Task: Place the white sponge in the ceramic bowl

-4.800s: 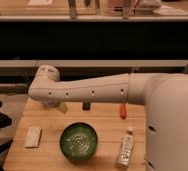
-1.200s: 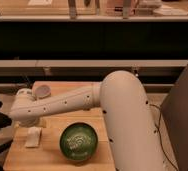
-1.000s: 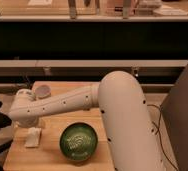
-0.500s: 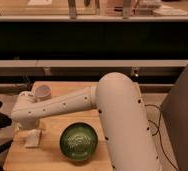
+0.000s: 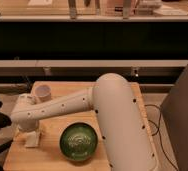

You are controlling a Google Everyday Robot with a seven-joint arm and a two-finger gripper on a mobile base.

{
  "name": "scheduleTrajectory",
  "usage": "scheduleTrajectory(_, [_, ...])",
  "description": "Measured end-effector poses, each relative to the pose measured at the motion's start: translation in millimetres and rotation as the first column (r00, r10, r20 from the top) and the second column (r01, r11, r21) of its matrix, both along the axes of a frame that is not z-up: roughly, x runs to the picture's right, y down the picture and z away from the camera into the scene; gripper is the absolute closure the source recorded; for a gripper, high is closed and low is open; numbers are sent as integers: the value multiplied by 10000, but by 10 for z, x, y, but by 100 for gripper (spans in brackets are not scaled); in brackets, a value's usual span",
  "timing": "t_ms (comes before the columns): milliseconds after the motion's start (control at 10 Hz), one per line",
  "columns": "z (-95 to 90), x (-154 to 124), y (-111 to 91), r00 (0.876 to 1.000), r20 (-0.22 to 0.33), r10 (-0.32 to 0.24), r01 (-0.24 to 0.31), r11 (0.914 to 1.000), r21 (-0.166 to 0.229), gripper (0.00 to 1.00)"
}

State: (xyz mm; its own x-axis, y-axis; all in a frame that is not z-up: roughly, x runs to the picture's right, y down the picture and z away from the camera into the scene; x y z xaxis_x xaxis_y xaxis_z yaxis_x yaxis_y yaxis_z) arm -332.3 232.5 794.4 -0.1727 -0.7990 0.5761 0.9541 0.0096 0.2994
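1. Jaws stand wide on the gripper (image 5: 29, 131), which sits low under the arm's (image 5: 67, 106) wrist, directly over the white sponge (image 5: 32, 142); whether they touch it I cannot tell.
2. White sponge lies flat on the table (image 5: 47, 161), near its left edge — left of the ceramic bowl (image 5: 65, 138), not in it.
3. Paper cup (image 5: 42, 91) stands behind — well apart from both.
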Motion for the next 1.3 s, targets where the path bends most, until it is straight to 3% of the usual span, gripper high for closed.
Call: scheduleTrajectory(1300, [153, -15, 43, 9990, 77, -439, 441, 9985, -324, 20])
